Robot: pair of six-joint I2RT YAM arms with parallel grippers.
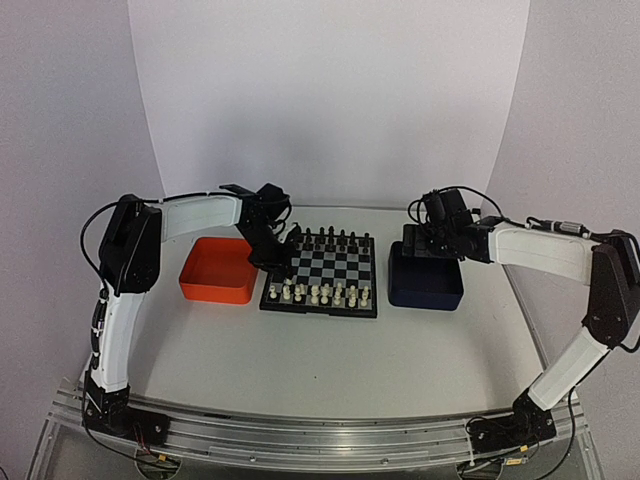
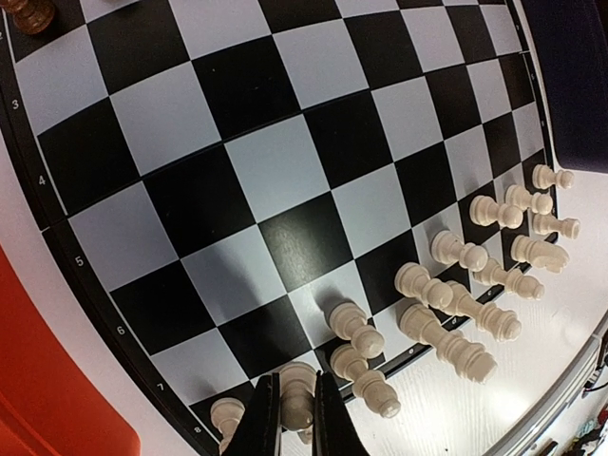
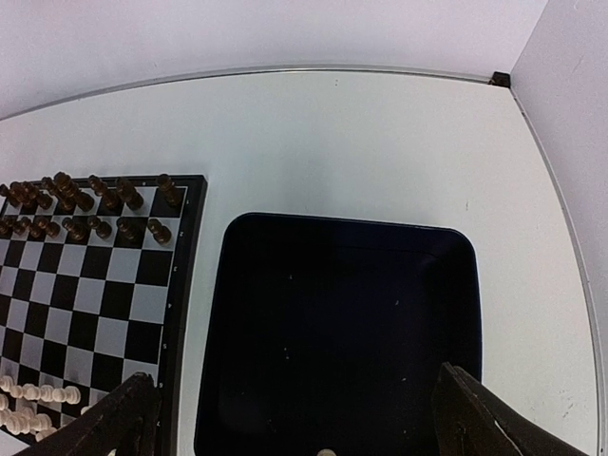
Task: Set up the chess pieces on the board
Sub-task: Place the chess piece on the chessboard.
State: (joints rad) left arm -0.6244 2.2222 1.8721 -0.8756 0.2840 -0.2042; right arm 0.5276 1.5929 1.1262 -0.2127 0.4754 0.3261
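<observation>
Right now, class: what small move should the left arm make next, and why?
Probably open the left gripper. It is shut on a white piece that stands upright over a second-row square of the board. Whether the piece rests on the square is unclear.

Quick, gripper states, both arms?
Left gripper: closed on a white chess piece.
Right gripper: open, holding nothing, over the dark blue tray.

**White pieces ranked on the near side**

The board (image 1: 330, 265), black and pale grey checks in a black frame, lies flat. Cream-white pieces (image 1: 322, 294) stand upright along its two nearest rows. One end piece (image 2: 296, 404) sits pinched in the left hand (image 2: 295, 380).
</observation>
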